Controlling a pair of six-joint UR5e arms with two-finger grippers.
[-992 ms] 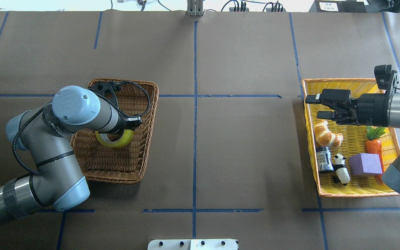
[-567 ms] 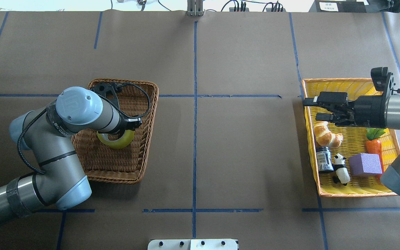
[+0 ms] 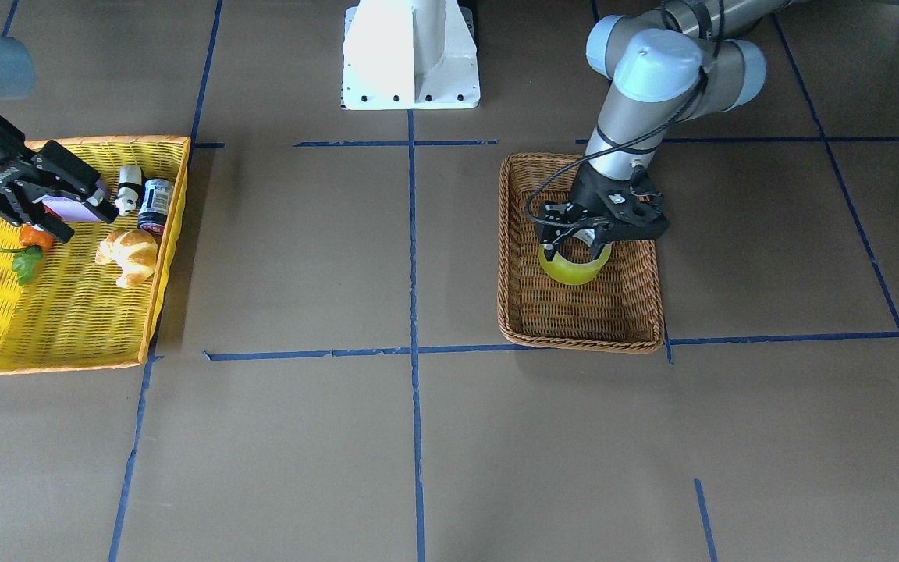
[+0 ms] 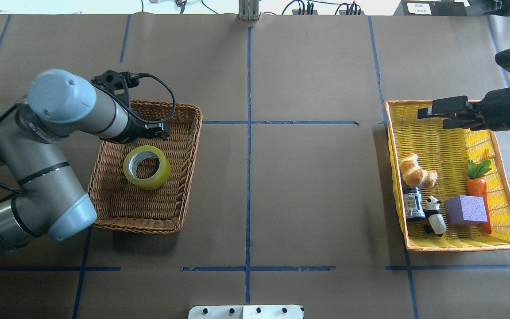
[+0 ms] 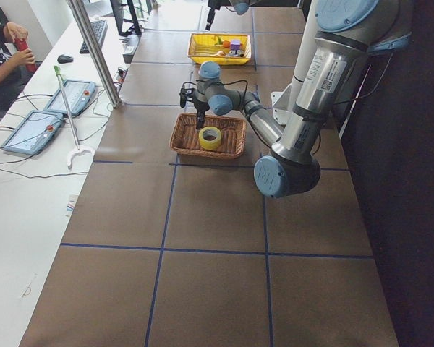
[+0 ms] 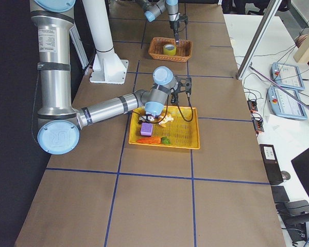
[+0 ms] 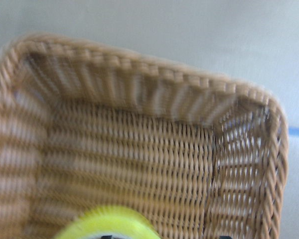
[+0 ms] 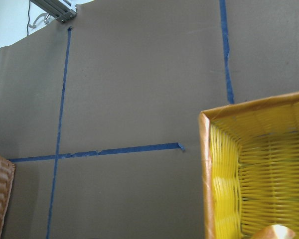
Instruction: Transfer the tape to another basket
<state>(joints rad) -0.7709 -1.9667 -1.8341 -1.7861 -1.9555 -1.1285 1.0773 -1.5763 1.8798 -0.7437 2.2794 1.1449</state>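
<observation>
The tape (image 4: 164, 171), a yellow-green roll with a pale core, lies flat inside the brown wicker basket (image 4: 195, 146), free of any grip. It also shows in the front view (image 3: 572, 272) and at the bottom of the left wrist view (image 7: 107, 222). My left gripper (image 4: 156, 132) hangs open just above the tape's far side, its fingers (image 3: 548, 251) spread over the roll in the front view. My right gripper (image 4: 436, 116) is open and empty over the far end of the yellow tray (image 4: 454, 248).
The yellow tray holds a croissant (image 4: 416, 172), a dark can (image 4: 412, 204), a panda figure (image 4: 434, 215), a purple block (image 4: 465, 209) and a carrot (image 4: 476, 185). Blue tape lines cross the brown table. An operator sits at the far side in the exterior left view.
My left arm has lifted and drawn back off the tape, which now shows whole in the wicker basket. My right gripper has moved toward the tray's far right end.
</observation>
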